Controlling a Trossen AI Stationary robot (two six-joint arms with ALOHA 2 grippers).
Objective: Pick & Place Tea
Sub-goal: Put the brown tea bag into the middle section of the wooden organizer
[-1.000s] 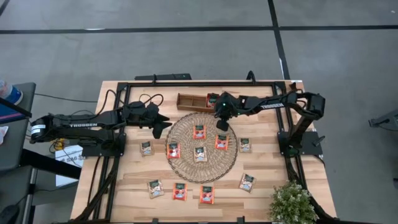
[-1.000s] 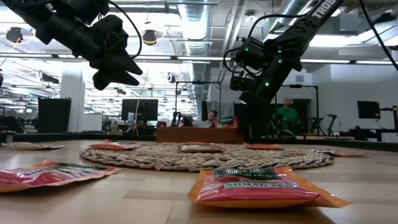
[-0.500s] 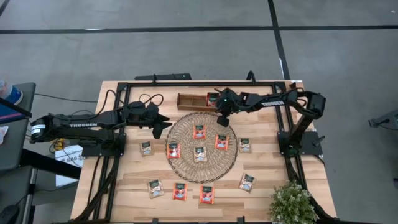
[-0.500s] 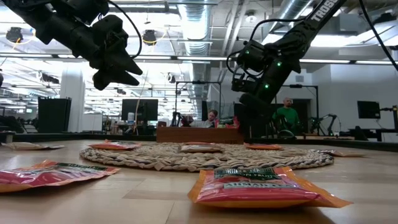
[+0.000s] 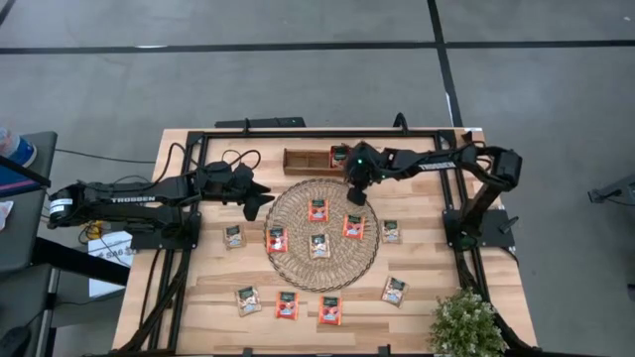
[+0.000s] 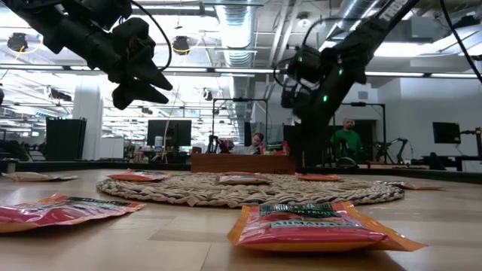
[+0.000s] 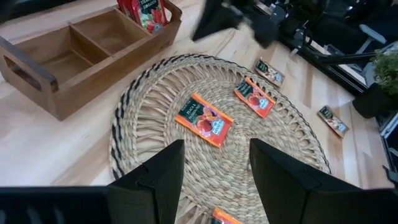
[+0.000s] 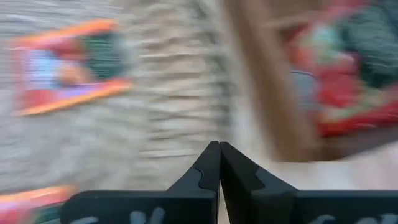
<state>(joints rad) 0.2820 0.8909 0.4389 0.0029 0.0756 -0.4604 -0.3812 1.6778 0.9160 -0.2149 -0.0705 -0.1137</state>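
The right gripper [image 5: 349, 194], fingers pressed together and seemingly empty, hangs between the tray [image 5: 298, 161] and the mat [image 5: 298, 260]. Sachets [image 5: 318, 245] lie on mat and table; some are in the tray. Next: spread, descend on a sachet. The left gripper [image 5: 260, 201] waits, spread.

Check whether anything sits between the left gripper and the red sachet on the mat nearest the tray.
Nothing visible does. The left gripper hangs open above the woven mat, and the red sachet lies flat and uncovered ahead of its fingers.

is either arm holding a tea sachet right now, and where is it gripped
Nothing is held: the left tool is open and empty, the right tool is shut on nothing.
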